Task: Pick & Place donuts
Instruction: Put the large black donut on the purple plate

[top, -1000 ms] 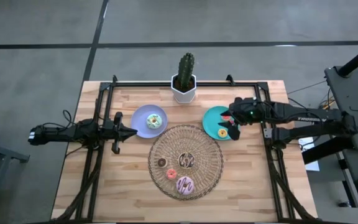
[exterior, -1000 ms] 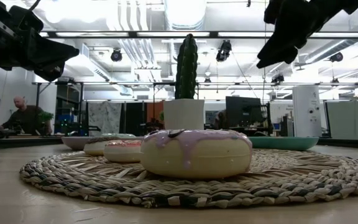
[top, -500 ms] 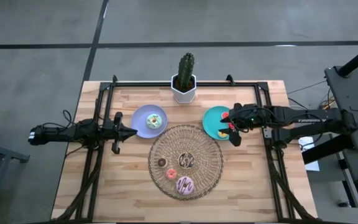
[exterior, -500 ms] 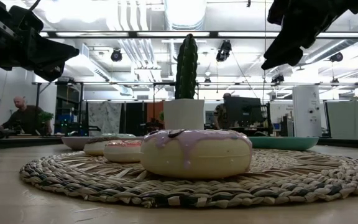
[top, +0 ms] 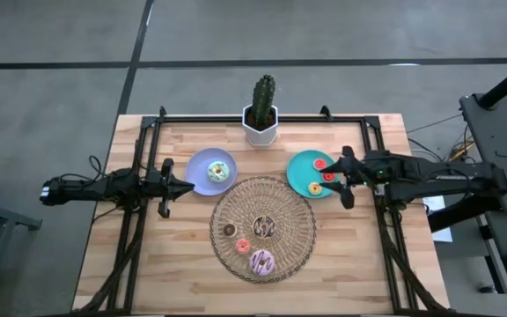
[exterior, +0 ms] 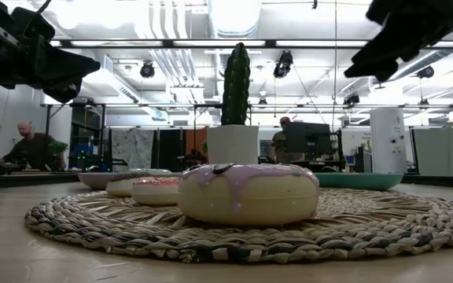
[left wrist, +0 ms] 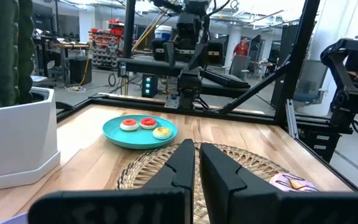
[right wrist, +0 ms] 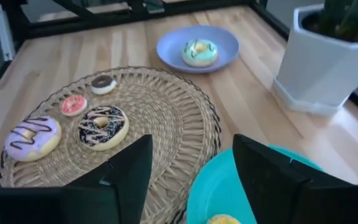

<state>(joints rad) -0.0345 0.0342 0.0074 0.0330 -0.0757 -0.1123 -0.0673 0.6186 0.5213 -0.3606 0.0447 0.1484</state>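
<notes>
Since the frame a second back, the right gripper (top: 347, 179) has drawn rightward off the teal plate (top: 301, 180) and now hangs at that plate's right edge, right of centre in the high view; its fingers stand well apart and hold nothing — three tiny donuts (top: 325, 175) in red, orange and yellow lie on the plate. The left gripper (top: 167, 187) waits at centre left beside the lavender plate (top: 197, 165), fingers closed and empty, with the white-green donut (top: 219, 172) sitting on that plate. Four donuts are left on the wicker mat (top: 294, 231) at lower centre: the pink-iced one (top: 261, 261) lowest, the brown-white one (top: 264, 227) at the middle, a tiny orange-pink ring (top: 243, 246) and a tiny dark brown ring (top: 229, 230) to their left. They look like hard, glossy, light toy rings, so likely stiff and a bit slippery — I judge a pinch across the outer rim, or one finger through the hole, the safest hold, squarely from above so the ring does not squirt sideways on the woven mat.
</notes>
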